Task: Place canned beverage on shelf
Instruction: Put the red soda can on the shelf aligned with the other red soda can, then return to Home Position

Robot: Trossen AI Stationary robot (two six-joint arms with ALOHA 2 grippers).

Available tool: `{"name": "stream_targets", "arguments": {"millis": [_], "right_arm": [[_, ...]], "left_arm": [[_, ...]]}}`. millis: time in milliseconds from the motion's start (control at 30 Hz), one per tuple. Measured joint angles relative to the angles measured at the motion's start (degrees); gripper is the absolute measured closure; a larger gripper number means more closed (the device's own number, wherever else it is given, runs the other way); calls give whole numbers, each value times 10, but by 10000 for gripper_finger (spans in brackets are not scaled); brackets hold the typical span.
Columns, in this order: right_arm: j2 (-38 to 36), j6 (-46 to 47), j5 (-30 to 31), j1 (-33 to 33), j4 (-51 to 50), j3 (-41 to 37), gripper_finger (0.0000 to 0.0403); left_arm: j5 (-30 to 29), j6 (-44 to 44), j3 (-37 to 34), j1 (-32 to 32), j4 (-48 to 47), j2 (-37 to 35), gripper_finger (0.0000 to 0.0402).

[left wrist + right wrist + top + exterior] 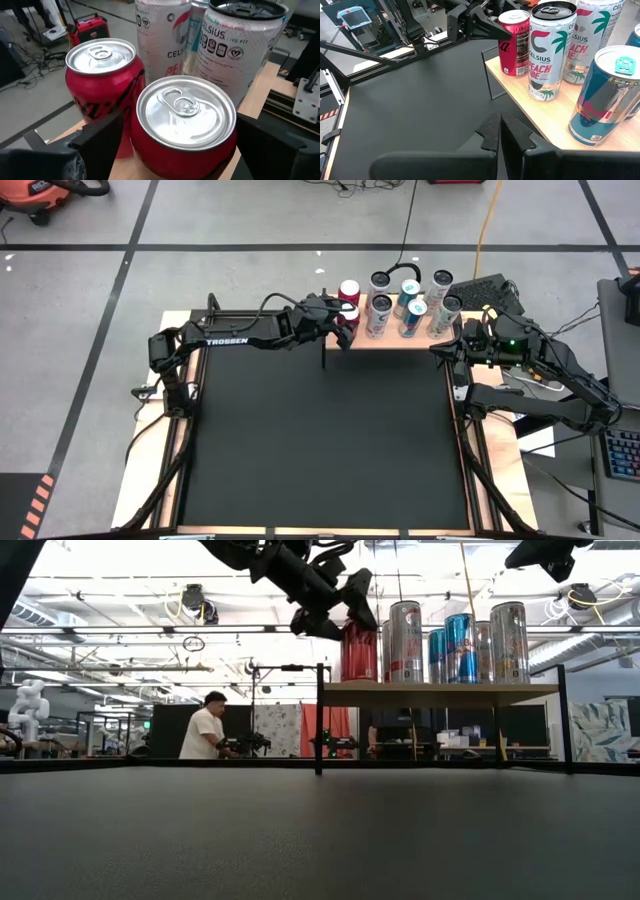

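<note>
Red can (186,125) upright on the shelf (555,117), between spread left fingers (102,140), beside another red can (102,75) and tall white cans (242,42); right fingers (512,131) clenched, empty.

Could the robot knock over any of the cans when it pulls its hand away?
Maybe. The left gripper sits around a red can at the shelf edge, fingers slightly apart from it. Pulling back crookedly might drag that can off the edge. A second red can and the tall white cans stand close by, so a bump could topple them too.
</note>
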Motion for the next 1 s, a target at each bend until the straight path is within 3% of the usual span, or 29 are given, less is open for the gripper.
{"name": "stream_targets", "arguments": {"millis": [400,600,867,1000], "right_arm": [[0,0,0,0,0,0,403],[0,0,0,0,0,0,403],[-2,-12,-13,0,-4,0,403],[-4,29,-33,0,19,0,403]], "left_arm": [[1,15,0,-5,21,-8,40],[46,21,0,-8,15,-42,40],[72,81,0,-19,-91,-125,41],[74,90,1,-26,-140,-177,41]]}}
